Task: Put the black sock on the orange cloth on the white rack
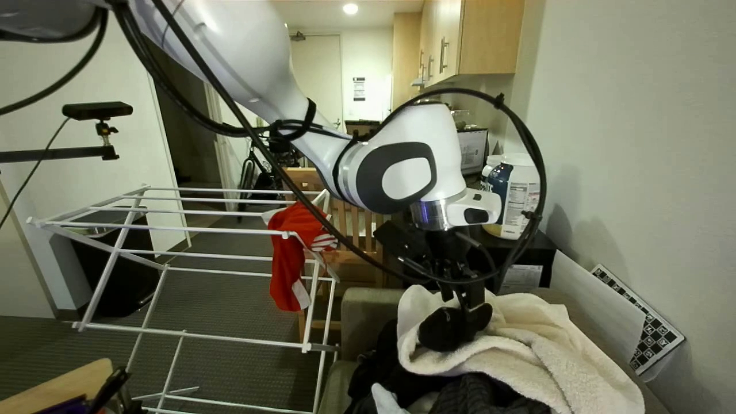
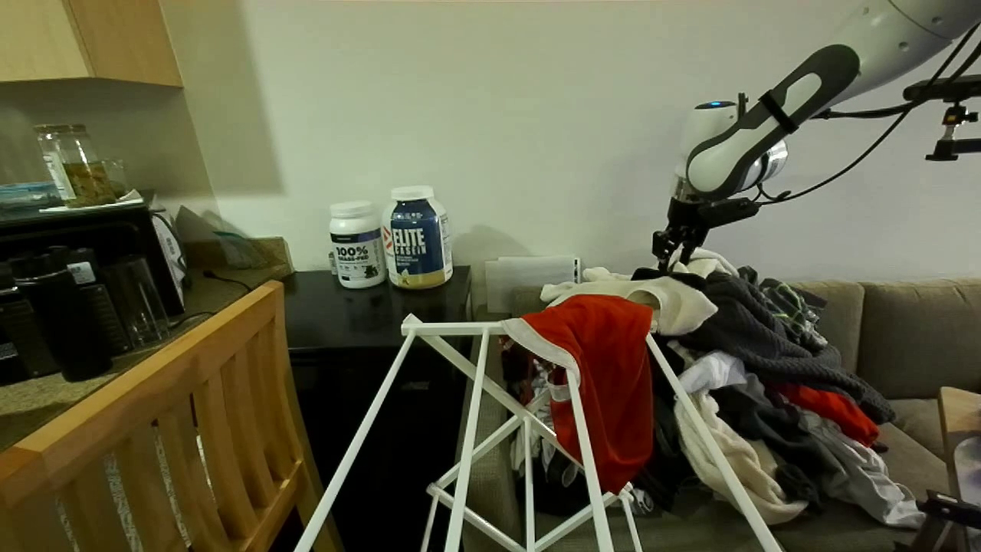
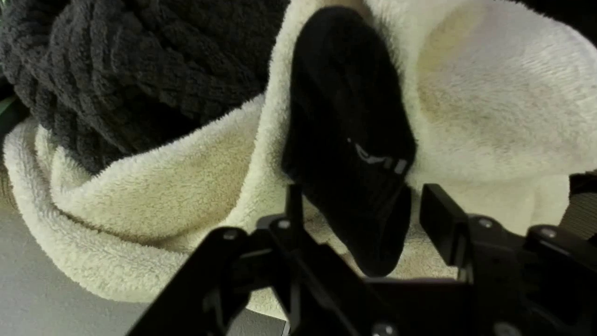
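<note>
- Black sock (image 3: 347, 107): lying on top of cream towel (image 3: 503, 116).
- Gripper (image 3: 366, 203): over towel, fingers spread, one end of sock between them.
- White rack (image 2: 526, 416): stands in front of towel in an exterior view.
- Orange cloth (image 1: 286, 270): left of towel in an exterior view, draped over rack.

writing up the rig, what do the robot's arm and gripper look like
The arm is glossy white with rounded links, a dark grey oval border and a silver metal ring near its end. Black cables loop along it, and a black strap crosses it. A blue light shows in an exterior view. The gripper is black and jointed, with blocky fingers and silvery screws.
</note>
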Controlling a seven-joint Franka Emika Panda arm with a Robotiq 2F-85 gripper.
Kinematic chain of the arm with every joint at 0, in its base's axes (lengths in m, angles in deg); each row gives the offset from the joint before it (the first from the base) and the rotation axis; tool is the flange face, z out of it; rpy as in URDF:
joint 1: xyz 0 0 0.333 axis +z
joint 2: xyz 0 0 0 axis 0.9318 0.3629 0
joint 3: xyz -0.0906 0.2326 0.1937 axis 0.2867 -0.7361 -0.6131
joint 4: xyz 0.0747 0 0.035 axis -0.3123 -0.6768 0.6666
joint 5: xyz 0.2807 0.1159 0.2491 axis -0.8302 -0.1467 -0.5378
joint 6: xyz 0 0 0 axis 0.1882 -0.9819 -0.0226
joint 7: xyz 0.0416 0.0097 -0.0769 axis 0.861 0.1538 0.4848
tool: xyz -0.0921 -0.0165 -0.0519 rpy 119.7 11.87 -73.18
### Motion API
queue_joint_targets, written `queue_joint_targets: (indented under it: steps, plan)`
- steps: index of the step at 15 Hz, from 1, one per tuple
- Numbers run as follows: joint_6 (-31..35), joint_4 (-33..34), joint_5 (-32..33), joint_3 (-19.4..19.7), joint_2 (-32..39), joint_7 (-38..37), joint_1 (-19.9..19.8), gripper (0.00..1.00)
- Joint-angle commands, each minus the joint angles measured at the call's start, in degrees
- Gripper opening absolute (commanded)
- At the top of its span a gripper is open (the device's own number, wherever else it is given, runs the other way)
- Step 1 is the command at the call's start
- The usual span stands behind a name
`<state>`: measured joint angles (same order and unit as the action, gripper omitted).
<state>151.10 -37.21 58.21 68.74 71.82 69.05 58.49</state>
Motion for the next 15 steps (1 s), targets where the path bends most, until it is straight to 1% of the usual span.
queue_joint_targets:
  steps: [1, 3, 6, 9, 12, 13, 14, 15]
  plan:
    - [3.1, 0.3, -0.2, 0.4, 1.8, 1.8, -0.3, 0.97]
    - [3.9, 0.4, -0.3, 0.6, 2.6, 1.5, -0.3, 1.0]
    - [5.0, 0.8, 0.2, 1.3, 3.6, -0.1, 0.3, 1.0]
    - [6.2, 1.1, 1.1, 3.0, 3.7, -3.4, 1.5, 1.0]
    - [6.4, 1.4, 1.6, 4.2, 3.9, -5.1, 2.2, 1.0]
    - [6.5, 1.5, 1.8, 4.5, 4.0, -5.7, 2.4, 0.95]
    - [6.4, 1.5, 1.9, 4.8, 4.0, -6.1, 2.7, 0.84]
    - [6.4, 1.5, 1.9, 5.1, 4.0, -6.7, 2.9, 0.71]
